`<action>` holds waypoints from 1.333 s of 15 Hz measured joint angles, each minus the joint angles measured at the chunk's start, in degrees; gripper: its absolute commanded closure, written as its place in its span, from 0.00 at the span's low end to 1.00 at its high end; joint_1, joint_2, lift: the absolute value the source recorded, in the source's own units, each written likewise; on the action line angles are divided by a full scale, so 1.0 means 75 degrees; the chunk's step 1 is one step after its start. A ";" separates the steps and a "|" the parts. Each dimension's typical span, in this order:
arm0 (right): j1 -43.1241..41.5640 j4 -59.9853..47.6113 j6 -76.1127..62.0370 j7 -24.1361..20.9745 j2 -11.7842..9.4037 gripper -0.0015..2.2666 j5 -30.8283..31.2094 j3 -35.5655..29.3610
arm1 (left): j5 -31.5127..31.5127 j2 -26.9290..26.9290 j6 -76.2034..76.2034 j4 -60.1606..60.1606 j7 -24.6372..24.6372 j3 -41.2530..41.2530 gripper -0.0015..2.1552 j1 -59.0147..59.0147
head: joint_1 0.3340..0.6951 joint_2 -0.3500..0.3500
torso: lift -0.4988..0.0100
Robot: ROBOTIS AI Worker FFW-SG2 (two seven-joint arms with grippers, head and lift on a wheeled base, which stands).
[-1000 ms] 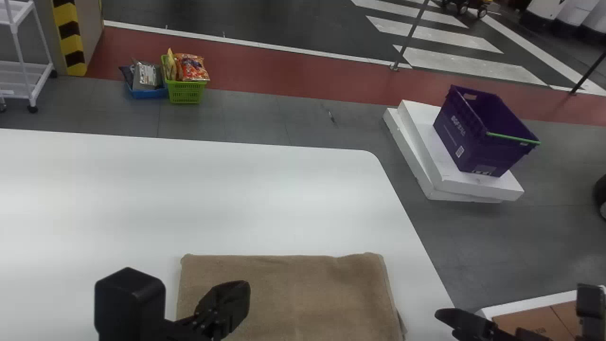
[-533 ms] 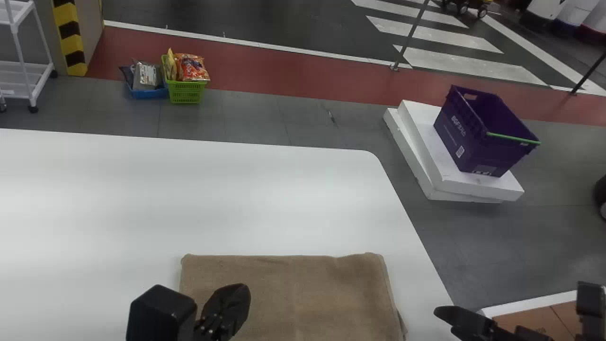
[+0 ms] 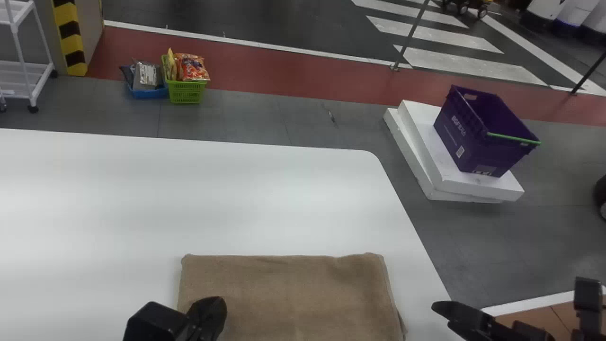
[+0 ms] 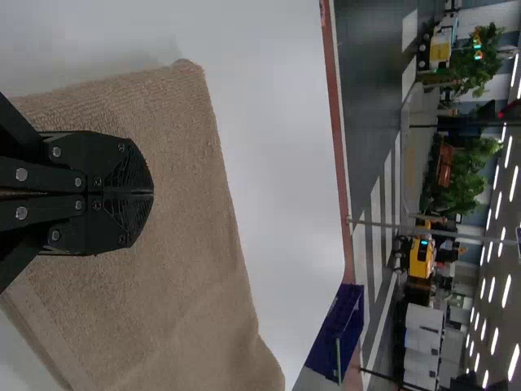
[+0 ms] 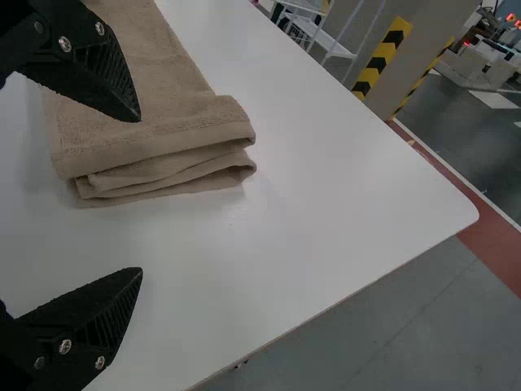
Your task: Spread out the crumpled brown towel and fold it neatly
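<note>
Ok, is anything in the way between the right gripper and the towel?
Nothing visible stands between the open right gripper and the towel, just white tabletop below. The left gripper, shut, is over the towel's left part in the head view, off that path.

Looks to me like an indoor hall laid out like a street: strip lights (image 4: 510,291) overhead, a zebra crossing (image 3: 473,68) on the dark roadway (image 3: 284,23), a red lane (image 3: 284,78) alongside, a yellow-and-black pillar (image 3: 71,38), greenery (image 4: 462,177) beyond

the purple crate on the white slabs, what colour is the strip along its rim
The strip is bright green; it shows best in the head view.
</note>
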 measured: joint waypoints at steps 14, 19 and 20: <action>-0.0321 0.0001 0.0000 -0.0057 0.0012 0.08 0.0140 0.0227 | -0.0150 0.0102 0.0216 0.0111 -0.0049 0.0704 0.99 0.0054 | 1.00 0.00 | 0.73; -0.0429 -0.0011 0.0000 -0.0059 0.0012 0.08 0.0217 0.0329 | -0.0023 0.0106 0.0049 0.0041 -0.0141 0.1252 0.99 0.0223 | 1.00 0.00 | 0.73; -0.0448 -0.0019 0.0000 -0.0059 0.0011 0.08 0.0232 0.0359 | 0.0008 0.0106 0.0015 0.0014 -0.0153 0.1364 0.99 0.0269 | 1.00 0.00 | 0.73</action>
